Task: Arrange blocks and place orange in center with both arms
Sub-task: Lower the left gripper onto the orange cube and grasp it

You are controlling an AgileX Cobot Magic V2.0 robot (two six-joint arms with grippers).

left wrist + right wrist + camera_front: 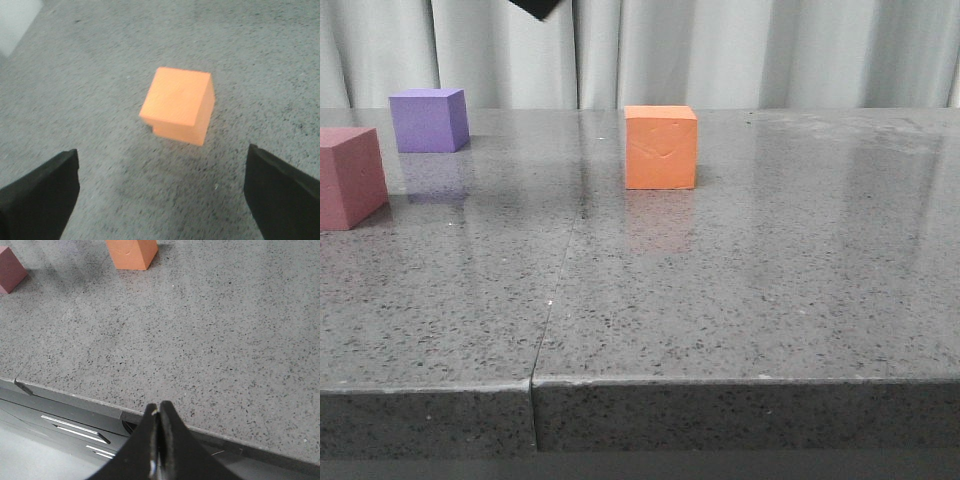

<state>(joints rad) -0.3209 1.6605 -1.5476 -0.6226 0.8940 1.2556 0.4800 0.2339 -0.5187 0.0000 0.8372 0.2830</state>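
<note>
The orange cube (661, 148) stands on the grey speckled table (740, 290) near the middle, towards the back. A purple cube (430, 119) sits at the back left, and a pink-red cube (350, 176) is at the left edge, closer to me. In the left wrist view the orange cube (180, 104) lies ahead of my left gripper (162, 192), which hovers above the table, open wide and holding nothing. My right gripper (159, 410) is shut and empty over the table's front edge, well short of the orange cube (131, 252) and the pink-red cube (10, 270).
A grey curtain (720, 50) hangs behind the table. A seam (560, 290) runs front to back through the tabletop. A black piece of an arm (540, 7) pokes in at the top of the front view. Below the front edge is a dark frame (65, 417).
</note>
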